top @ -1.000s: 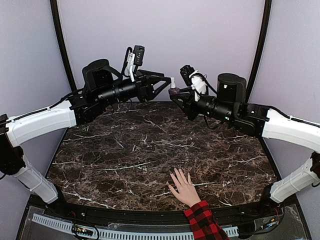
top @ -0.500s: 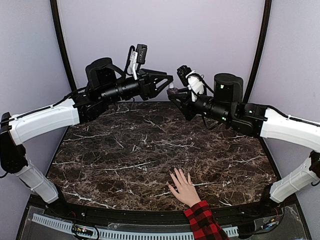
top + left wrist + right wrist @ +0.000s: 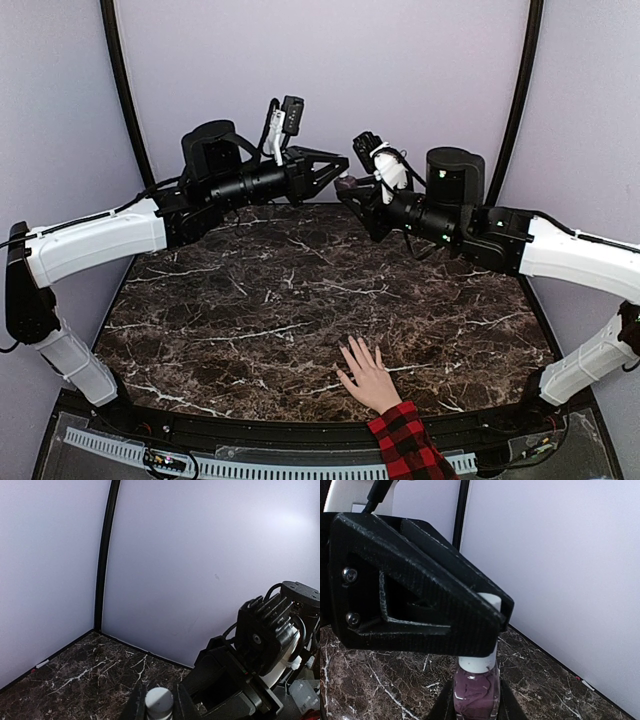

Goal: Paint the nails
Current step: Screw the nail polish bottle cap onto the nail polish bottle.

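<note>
A small polish bottle (image 3: 346, 184) with purple liquid and a white cap is held in the air over the far middle of the table. My right gripper (image 3: 350, 192) is shut on its glass body (image 3: 475, 694). My left gripper (image 3: 340, 168) is shut on its white cap (image 3: 159, 703), which sits between my left fingers (image 3: 425, 595). A light-skinned hand (image 3: 370, 378) lies flat on the near table edge with fingers spread, its wrist in a red-and-black plaid sleeve (image 3: 405, 445). Its nails (image 3: 346, 351) are too small to make out.
The dark marble table (image 3: 250, 300) is bounded by pale back and side walls with black corner posts (image 3: 125, 90). Both arms reach in from the sides and meet at the back. The right wrist's camera and cables (image 3: 272, 630) sit close beside my left gripper.
My left gripper has moved right onto the bottle's white cap and closed on it. The right gripper with the bottle shifted slightly left. The hand has not moved.
</note>
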You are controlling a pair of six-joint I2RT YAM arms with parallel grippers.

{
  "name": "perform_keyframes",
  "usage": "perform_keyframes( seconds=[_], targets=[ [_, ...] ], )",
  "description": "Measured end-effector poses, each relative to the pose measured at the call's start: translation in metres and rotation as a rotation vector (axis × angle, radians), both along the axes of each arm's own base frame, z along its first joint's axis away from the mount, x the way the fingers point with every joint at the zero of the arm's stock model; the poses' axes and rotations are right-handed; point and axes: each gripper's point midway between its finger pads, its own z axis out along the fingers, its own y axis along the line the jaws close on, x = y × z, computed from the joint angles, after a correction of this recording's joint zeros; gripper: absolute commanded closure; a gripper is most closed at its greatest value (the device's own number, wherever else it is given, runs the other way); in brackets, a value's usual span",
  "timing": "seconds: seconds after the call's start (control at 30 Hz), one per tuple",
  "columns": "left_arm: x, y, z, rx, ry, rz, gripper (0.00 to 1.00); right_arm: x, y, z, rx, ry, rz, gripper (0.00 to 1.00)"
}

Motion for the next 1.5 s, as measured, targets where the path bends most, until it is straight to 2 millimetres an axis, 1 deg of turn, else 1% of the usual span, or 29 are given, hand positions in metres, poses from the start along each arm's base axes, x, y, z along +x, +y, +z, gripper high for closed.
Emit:
perform_keyframes(
  seconds=[0.3,0.5,0.73,0.87,1.0,1.3,1.5],
  targets=[
    [-0.006,-0.002,0.001,-0.001,-0.007,-0.039,1.0,-0.001,0.0,0.002,-0.011,-0.001,0.006,1.0],
    [-0.01,-0.003,0.002,0.011,-0.043,-0.071,1.0,-0.004,0.001,0.004,-0.024,0.015,0.039,1.0],
    [-0.018,-0.004,0.0,0.04,-0.088,-0.133,1.0,-0.01,0.001,0.003,-0.027,0.037,0.127,1.0],
    [-0.028,-0.005,0.0,0.043,-0.105,-0.196,1.0,-0.019,0.0,0.005,-0.03,0.045,0.199,1.0],
    [-0.04,-0.006,0.005,0.038,-0.127,-0.267,1.0,-0.031,-0.001,0.01,-0.025,0.045,0.274,1.0],
    [-0.078,-0.006,0.015,0.016,-0.185,-0.483,1.0,-0.069,-0.001,0.021,-0.002,0.041,0.504,1.0],
    [-0.102,-0.003,0.016,0.014,-0.214,-0.629,1.0,-0.095,0.002,0.023,0.012,0.053,0.66,1.0]
  ],
)
